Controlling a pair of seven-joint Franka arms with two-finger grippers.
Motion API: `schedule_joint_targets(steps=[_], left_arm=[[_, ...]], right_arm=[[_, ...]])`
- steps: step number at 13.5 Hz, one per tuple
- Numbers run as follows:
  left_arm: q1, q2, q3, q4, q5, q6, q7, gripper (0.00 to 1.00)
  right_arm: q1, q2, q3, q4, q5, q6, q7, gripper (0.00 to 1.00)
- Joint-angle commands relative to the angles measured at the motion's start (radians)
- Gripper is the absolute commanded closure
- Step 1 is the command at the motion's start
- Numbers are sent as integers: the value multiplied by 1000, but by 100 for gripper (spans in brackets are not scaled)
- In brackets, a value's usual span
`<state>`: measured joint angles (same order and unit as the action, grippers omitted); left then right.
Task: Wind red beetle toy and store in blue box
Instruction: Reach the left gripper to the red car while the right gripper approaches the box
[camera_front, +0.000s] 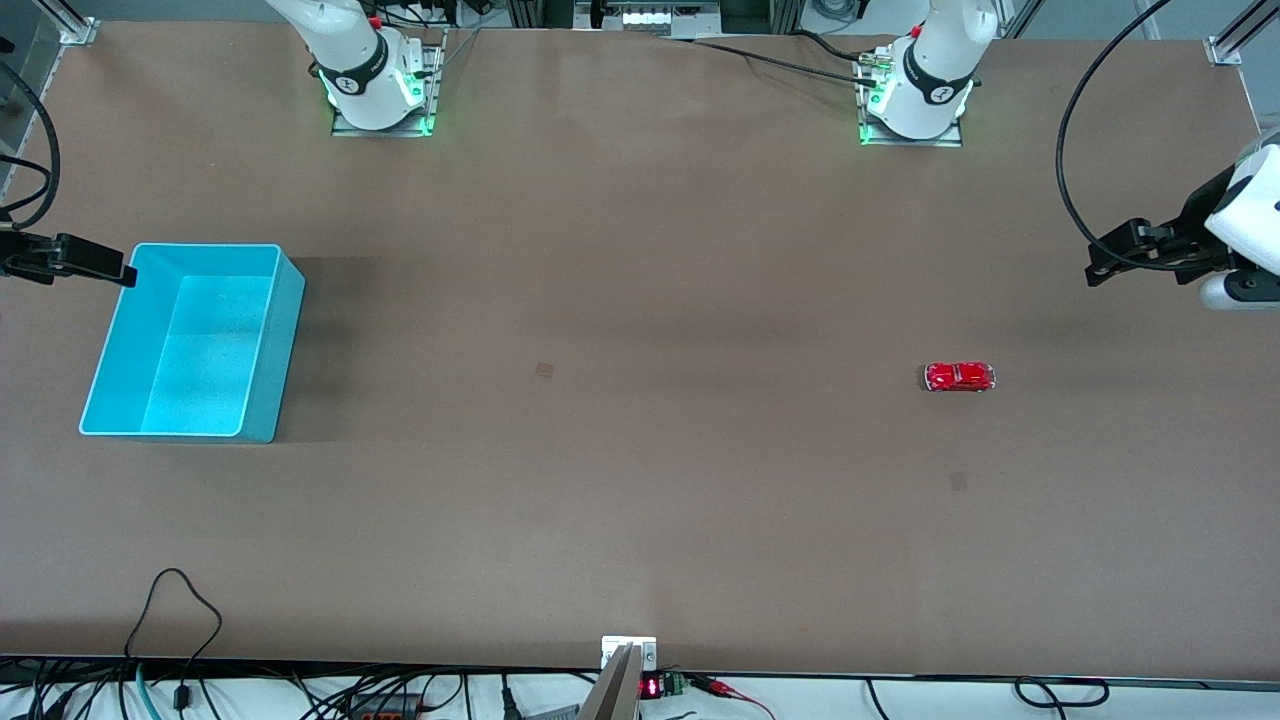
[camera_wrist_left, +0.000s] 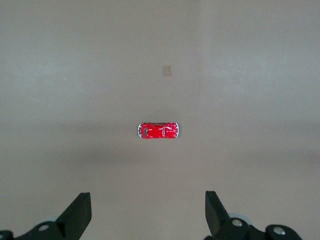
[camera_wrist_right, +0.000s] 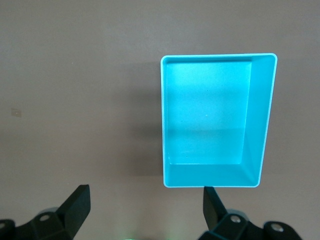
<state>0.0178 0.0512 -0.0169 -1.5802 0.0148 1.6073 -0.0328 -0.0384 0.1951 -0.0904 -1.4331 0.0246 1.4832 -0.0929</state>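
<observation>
Red and glossy, the red beetle toy (camera_front: 959, 377) is seen resting on its wheels on the brown tabletop (camera_front: 640, 500), toward the left arm's end and well apart from every edge. Its long side is turned along the length of the tabletop. Nothing is touching it. In the left wrist view the same toy (camera_wrist_left: 158, 130) is shown lying on the bare surface, with a small pale mark (camera_wrist_left: 166, 71) near it.

The blue box (camera_front: 195, 342) is placed near the edge at the right arm's end of the tabletop. It stands upright and nothing is seen inside it (camera_wrist_right: 212, 120).

The left gripper (camera_front: 1100, 268) is held in the air over the tabletop at the left arm's end, its fingers (camera_wrist_left: 77, 215) spread wide and grasping nothing. The right gripper (camera_front: 125, 274) is held high over the box's corner nearest the bases, also released, its fingers (camera_wrist_right: 75, 205) apart and empty.
</observation>
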Motion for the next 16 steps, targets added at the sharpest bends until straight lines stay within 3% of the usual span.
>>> schedule_joint_targets(steps=[1,9,11,13,16], left_arm=[[8,-31,-3,-35,-12,5,4,0],[-39,85,-46,-23,-15,-10,-16,0],[-44,131,-51,-12,-16,-13,13,0],[-50,174,-64,-14,-13,-21,171,0],[-50,193,-89,-30,-10,-9,223,0]], right_arm=[[2,0,11,11,1,0,-8,0],[-3,1,11,14,1,3,-8,0],[-6,1,9,14,44,8,-8,0],[-9,3,8,14,69,8,-7,0],[-12,12,4,14,66,9,-10,0]])
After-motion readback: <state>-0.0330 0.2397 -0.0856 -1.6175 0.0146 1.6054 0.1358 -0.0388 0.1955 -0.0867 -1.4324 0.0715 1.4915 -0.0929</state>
